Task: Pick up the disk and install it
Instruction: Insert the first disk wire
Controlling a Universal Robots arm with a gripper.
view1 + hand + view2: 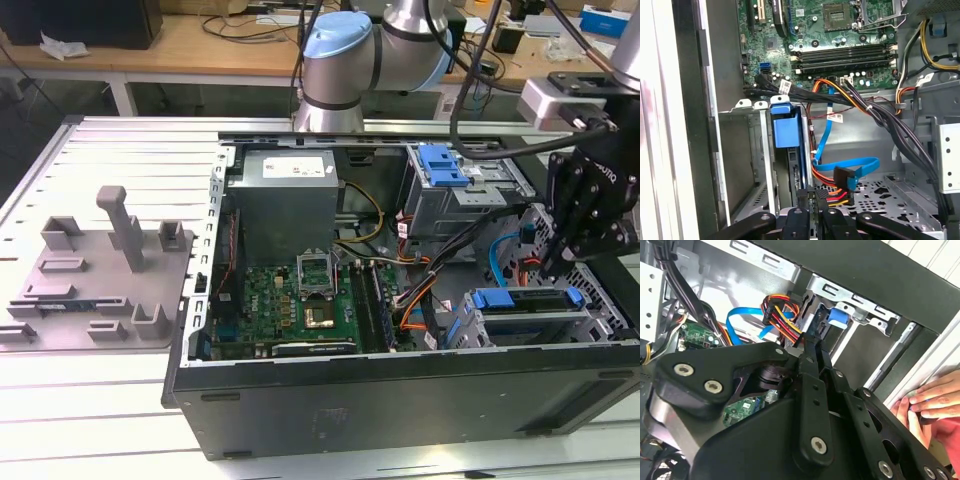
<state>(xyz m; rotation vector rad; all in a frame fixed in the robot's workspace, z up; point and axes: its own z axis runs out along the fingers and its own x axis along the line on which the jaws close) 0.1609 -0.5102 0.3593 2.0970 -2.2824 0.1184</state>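
While the disk point(786, 131) sits slotted, the gripper point(814, 196) hangs near.

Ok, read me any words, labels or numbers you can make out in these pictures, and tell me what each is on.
White sticker on the grey power supply box: print too small to read.
White tags on the cables: too blurred to read.
Circuit board: markings too small to read.
Black arm: pale lettering, not legible.
So nothing can be quoted.
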